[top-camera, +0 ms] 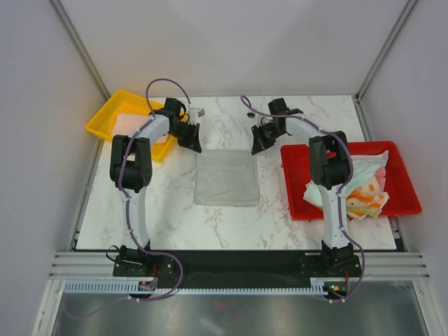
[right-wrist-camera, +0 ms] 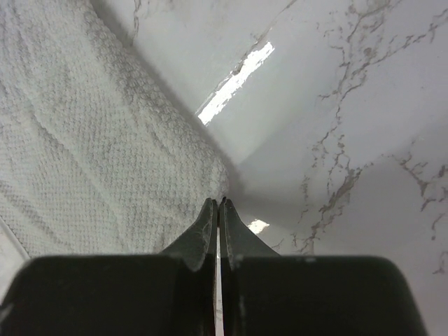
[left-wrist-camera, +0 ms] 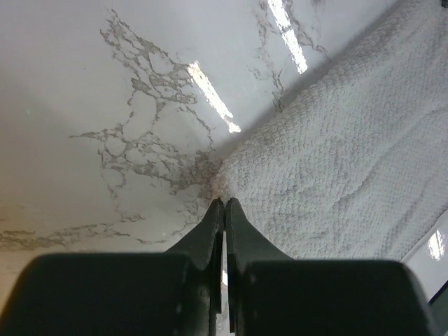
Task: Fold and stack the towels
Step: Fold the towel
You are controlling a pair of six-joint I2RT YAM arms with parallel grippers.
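Observation:
A grey towel (top-camera: pixel 226 178) lies flat in the middle of the marble table. My left gripper (top-camera: pixel 194 145) is at its far left corner and my right gripper (top-camera: pixel 257 147) is at its far right corner. In the left wrist view the jaws (left-wrist-camera: pixel 224 203) are closed together right at the corner of the towel (left-wrist-camera: pixel 350 154). In the right wrist view the jaws (right-wrist-camera: pixel 218 201) are closed at the corner of the towel (right-wrist-camera: pixel 91 140). Each seems to pinch its corner, which still lies low on the table. More towels (top-camera: pixel 360 185), mint and cream with orange shapes, are heaped in the red tray. A pale pink towel (top-camera: pixel 129 123) lies in the yellow tray.
The yellow tray (top-camera: pixel 103 120) stands at the far left, just behind the left arm. The red tray (top-camera: pixel 404 183) stands at the right, beside the right arm. Grey walls close off the far side and both sides of the table.

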